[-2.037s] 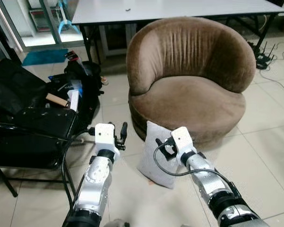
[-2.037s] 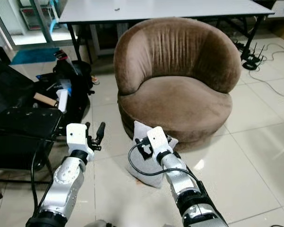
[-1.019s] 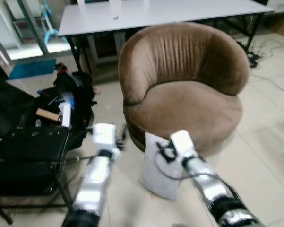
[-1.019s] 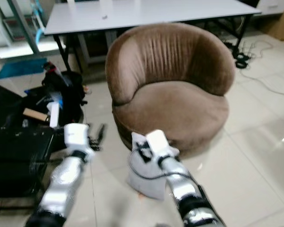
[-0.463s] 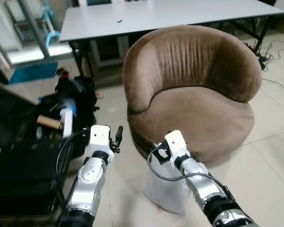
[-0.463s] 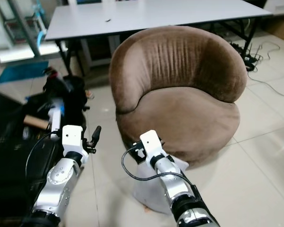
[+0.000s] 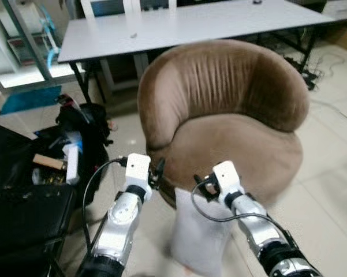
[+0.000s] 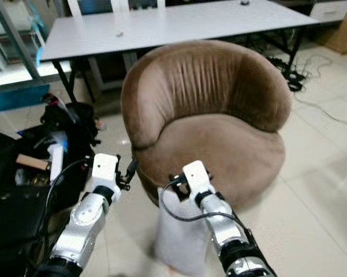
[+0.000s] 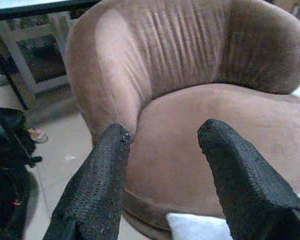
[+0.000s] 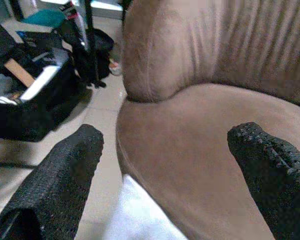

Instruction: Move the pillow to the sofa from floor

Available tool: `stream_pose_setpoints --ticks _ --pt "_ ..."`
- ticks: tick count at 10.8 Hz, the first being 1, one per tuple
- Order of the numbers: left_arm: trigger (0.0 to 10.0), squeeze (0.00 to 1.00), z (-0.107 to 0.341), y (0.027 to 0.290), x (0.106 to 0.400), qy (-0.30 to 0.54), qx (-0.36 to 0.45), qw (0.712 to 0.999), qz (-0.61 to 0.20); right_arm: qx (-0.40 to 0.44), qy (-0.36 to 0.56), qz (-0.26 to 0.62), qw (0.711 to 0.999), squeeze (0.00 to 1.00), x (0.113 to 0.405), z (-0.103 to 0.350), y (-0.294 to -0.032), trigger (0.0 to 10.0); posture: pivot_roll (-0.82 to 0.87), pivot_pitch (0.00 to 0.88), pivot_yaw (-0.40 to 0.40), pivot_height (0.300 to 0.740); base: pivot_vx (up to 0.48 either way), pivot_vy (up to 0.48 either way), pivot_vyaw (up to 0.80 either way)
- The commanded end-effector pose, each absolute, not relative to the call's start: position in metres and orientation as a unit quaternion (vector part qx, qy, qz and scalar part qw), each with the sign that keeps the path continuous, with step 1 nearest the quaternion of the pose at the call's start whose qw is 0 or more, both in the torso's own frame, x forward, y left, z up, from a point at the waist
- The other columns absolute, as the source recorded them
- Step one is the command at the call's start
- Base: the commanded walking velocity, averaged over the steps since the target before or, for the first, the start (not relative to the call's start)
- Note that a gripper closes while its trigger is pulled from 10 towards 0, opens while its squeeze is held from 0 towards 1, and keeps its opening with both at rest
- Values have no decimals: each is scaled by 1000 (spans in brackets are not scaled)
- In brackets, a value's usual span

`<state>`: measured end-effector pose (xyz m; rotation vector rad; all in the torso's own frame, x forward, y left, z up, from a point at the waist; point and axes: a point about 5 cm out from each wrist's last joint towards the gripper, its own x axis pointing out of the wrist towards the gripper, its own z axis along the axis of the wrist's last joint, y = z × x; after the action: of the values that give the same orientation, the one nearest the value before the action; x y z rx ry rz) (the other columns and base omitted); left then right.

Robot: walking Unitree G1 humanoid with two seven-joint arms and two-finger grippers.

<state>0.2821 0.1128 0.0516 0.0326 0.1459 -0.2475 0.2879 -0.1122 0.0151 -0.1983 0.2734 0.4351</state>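
A white pillow (image 7: 199, 234) is standing upright in the lower centre of the left eye view, just in front of the brown round sofa (image 7: 231, 121) that is taking up the middle of the frame. The right gripper (image 10: 164, 165) is reaching over the pillow's top edge; in the right wrist view its jaws are standing wide apart, with a white corner of the pillow showing between them and the sofa seat beyond. The pillow is still resting on the floor. The left gripper (image 9: 162, 150) is hovering at lower centre-left, beside the sofa's front edge, jaws open and gripping nothing. A long white table (image 7: 179, 26) is running across the top of the frame, and black bags (image 7: 75, 144) are lying at the left.
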Motion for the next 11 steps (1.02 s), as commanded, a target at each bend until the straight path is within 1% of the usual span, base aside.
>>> stream_pose_setpoints --ticks 1,2,4,9,11 --pt "10000 0 49 119 280 75 30 990 -118 -95 125 227 961 0 289 19 -104 10000 -105 0 51 727 0 0 0" --pt "10000 0 50 120 281 73 30 991 -111 -96 125 228 961 0 288 18 -104 10000 -106 0 51 727 0 0 0" --pt "10000 0 51 121 282 71 62 990 -105 -96 125 228 961 0 288 18 -104 10000 -106 0 51 727 294 -377 0" --pt "10000 0 51 120 281 72 51 991 -104 -96 127 228 961 0 287 18 -104 10000 -108 0 52 727 331 -343 0" --pt "10000 0 48 119 280 82 49 990 -103 -96 129 229 960 0 287 17 -104 10000 -105 0 53 727 0 0 0"
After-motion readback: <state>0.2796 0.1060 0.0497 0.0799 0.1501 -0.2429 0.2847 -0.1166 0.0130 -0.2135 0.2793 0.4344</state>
